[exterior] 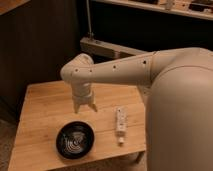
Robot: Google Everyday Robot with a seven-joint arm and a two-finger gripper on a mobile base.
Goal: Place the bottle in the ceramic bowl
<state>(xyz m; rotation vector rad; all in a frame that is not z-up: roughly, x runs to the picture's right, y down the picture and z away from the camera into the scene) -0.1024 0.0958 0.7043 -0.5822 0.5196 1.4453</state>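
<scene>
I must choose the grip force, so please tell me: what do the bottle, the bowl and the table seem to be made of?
Bottle: probably plastic, matte white, lying flat. Bowl: likely glazed ceramic, glossy black with pale rings inside. Table: wood, light with visible grain. The tool hangs open above the table, behind the bowl, holding nothing.

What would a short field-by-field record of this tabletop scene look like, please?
surface: wooden table
bottle: lying flat on the table, to the right of the bowl in the image, not touching it
ceramic bowl: near the table's front edge, nothing inside
gripper: pointing down over the table behind the bowl, open, holding nothing
task status: bottle not yet picked up
</scene>
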